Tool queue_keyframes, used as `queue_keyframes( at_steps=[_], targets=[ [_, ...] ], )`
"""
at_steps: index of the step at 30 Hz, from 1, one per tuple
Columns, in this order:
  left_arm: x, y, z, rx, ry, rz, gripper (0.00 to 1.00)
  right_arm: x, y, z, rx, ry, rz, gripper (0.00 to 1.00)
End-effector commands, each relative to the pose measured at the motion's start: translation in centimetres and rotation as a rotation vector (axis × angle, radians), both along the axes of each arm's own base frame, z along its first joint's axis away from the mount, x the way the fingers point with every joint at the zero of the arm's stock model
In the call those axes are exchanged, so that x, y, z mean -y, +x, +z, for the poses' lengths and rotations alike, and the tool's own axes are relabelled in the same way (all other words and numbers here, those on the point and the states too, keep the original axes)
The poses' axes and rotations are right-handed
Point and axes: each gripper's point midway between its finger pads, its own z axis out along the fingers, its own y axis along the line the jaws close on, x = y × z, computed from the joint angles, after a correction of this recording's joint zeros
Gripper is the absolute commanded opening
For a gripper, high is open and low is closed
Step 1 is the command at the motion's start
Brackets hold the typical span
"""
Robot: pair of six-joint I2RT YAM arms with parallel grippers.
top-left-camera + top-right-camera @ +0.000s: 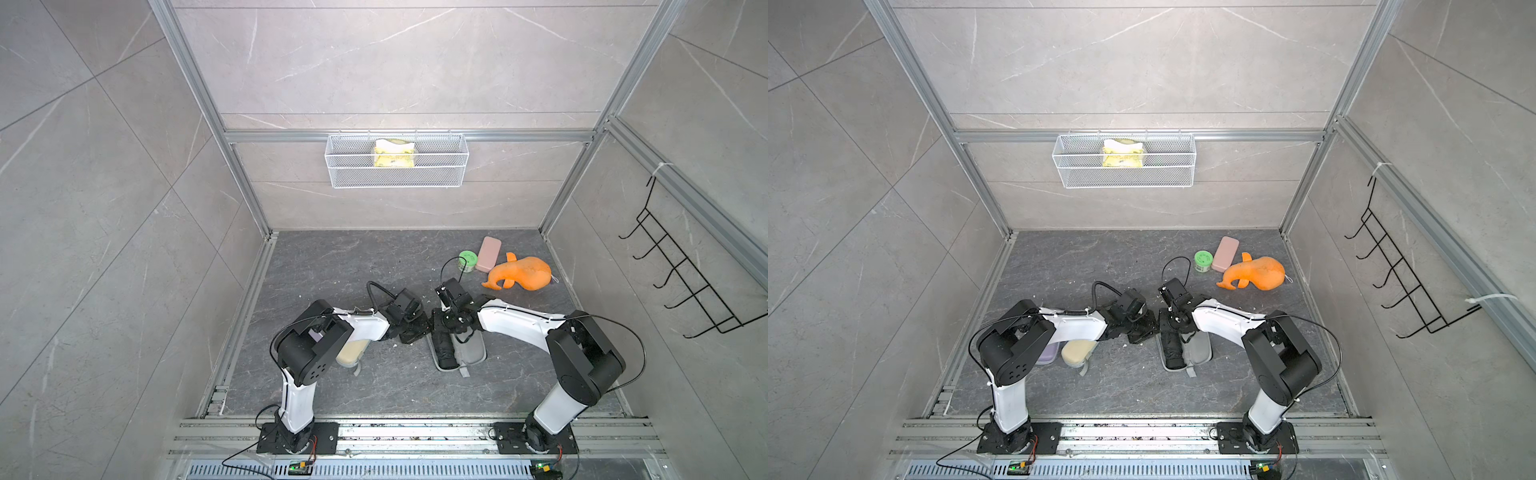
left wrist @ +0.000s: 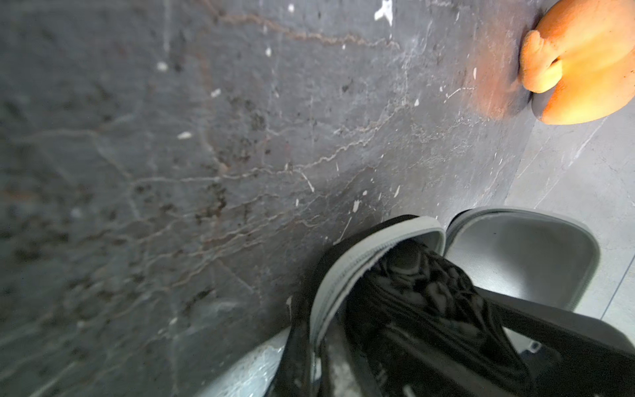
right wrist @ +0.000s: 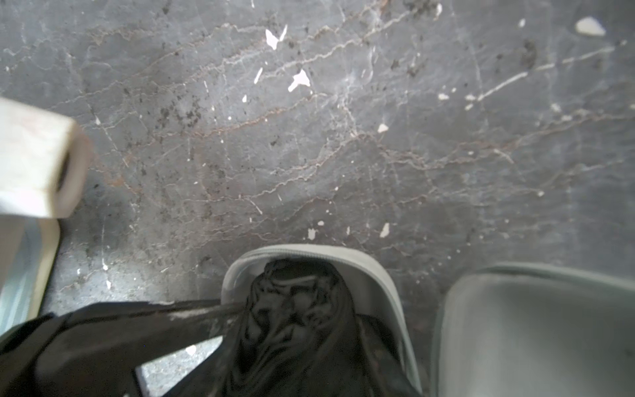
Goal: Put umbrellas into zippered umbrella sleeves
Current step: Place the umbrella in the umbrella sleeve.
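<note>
1. I have the black case (image 1: pixel 473 349) lying open on the floor (image 1: pixel 332 270) between the two arms, grey lining up, both halves flat.
2. The black umbrella (image 1: pixel 444 353) lies lengthwise in the half nearer the left arm. The other half holds nothing.
3. My left gripper (image 1: pixel 410 331) is closed right down. In the left wrist view one finger (image 2: pixel 297 343) sits outside the wall of the umbrella's half, so it looks pinched on that rim (image 2: pixel 343 261).
4. My right gripper (image 1: pixel 444 328) is low over the far end of the umbrella. Its wrist view shows the bundled fabric (image 3: pixel 292 326) just below it, and the jaws stand part open, but I cannot tell whether they grip it.
5. The cream case (image 1: pixel 353 351) rests partly under the left arm, and a top view shows the lilac case (image 1: pixel 1047 353) beside it.
6. At the far right of the floor sit an orange plush toy (image 1: pixel 519 274), a pink case (image 1: pixel 488 253) and a green tub (image 1: pixel 468 262), well apart from the grippers.
</note>
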Motion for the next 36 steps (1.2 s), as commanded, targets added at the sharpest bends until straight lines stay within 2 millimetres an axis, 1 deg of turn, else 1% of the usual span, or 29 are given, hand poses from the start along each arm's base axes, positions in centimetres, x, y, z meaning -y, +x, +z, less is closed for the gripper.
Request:
queue_keyframes(
  at_steps=[1,3,6,9,12,14,16,18,20,22,24,26,27,29,30,31,33,36],
  targets=[
    [0.6,2.3,3.1,0.098,-0.076,0.014,0.08,-0.1,-0.8,2.3,-0.020,0.011,0.056,0.52],
    [0.6,2.2,3.1,0.095,-0.082,0.013,0.10,-0.1,-1.0,2.9,-0.027,0.010,0.061,0.56],
    [0.7,2.2,3.2,0.095,-0.085,0.009,0.11,0.0,-1.5,2.2,-0.055,0.018,0.049,0.58],
    [0.5,2.3,3.2,0.097,-0.086,0.012,0.11,0.2,-1.9,0.6,-0.078,0.017,0.027,0.57],
    [0.5,2.4,3.1,0.101,-0.088,0.014,0.11,-0.1,-2.6,-2.0,-0.132,0.025,0.041,0.54],
    [0.3,2.5,2.9,0.098,-0.090,0.015,0.11,0.1,-2.8,-3.0,-0.173,0.011,0.044,0.56],
    [0.1,2.5,3.1,0.103,-0.099,0.016,0.11,0.3,-2.4,-2.3,-0.169,0.026,0.036,0.61],
    [-0.2,2.5,3.4,0.112,-0.099,0.014,0.13,0.3,-1.7,-0.4,-0.140,0.044,0.047,0.66],
    [-0.5,2.5,3.5,0.115,-0.095,0.016,0.16,0.2,-1.3,1.4,-0.129,0.053,0.065,0.74],
    [-0.6,2.5,3.7,0.116,-0.097,0.018,0.20,0.3,-0.9,2.8,-0.122,0.056,0.075,0.77],
    [-0.8,2.4,3.8,0.117,-0.098,0.019,0.24,1.0,-0.7,3.7,-0.117,0.039,0.073,0.78],
    [-0.9,2.3,4.0,0.120,-0.099,0.018,0.27,1.8,-0.5,4.7,-0.080,0.006,0.069,0.77],
    [-1.1,2.2,4.0,0.121,-0.097,0.020,0.27,2.1,-0.5,5.3,-0.061,0.004,0.067,0.75],
    [-1.3,2.1,3.9,0.120,-0.095,0.024,0.28,2.0,-0.8,5.6,-0.058,0.019,0.061,0.69],
    [-1.3,2.0,3.9,0.119,-0.096,0.022,0.28,1.8,-1.1,5.4,-0.066,0.032,0.059,0.65],
    [-1.3,1.9,3.9,0.118,-0.098,0.021,0.28,1.5,-1.5,4.8,-0.076,0.050,0.050,0.61],
    [-1.2,1.8,3.8,0.112,-0.105,0.014,0.28,1.1,-2.2,3.1,-0.097,0.058,0.030,0.53],
    [-1.1,1.7,3.7,0.107,-0.110,0.012,0.28,1.2,-2.1,0.4,-0.116,0.053,-0.010,0.47]
  ],
)
